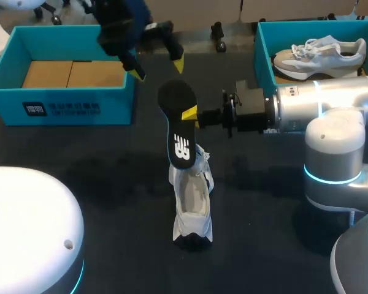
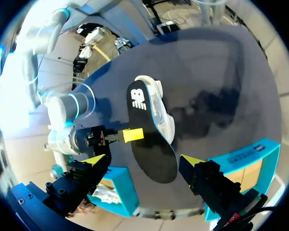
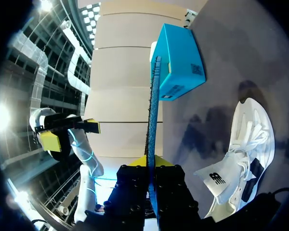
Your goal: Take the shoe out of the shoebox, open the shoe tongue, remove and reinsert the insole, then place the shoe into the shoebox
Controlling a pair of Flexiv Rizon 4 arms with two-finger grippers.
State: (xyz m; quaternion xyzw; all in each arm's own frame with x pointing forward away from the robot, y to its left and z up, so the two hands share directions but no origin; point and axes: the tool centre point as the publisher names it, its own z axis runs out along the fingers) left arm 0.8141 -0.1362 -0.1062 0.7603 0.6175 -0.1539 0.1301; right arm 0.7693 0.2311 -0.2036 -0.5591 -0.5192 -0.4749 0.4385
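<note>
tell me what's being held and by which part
Right gripper pinches the black insole at its side edge, about mid-length. Left gripper is open, holding nothing.

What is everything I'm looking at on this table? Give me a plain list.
insole: one, black with a white mark, held in the air above the white shoe
white shoe: one, middle of the table
beige shoe: one, inside the right box
left box: one, teal, brown cardboard inside
right box: one, teal
table: one, dark
left gripper: one, yellow tips, open, beside the left box
right gripper: one, yellow tips, shut on the insole
</note>
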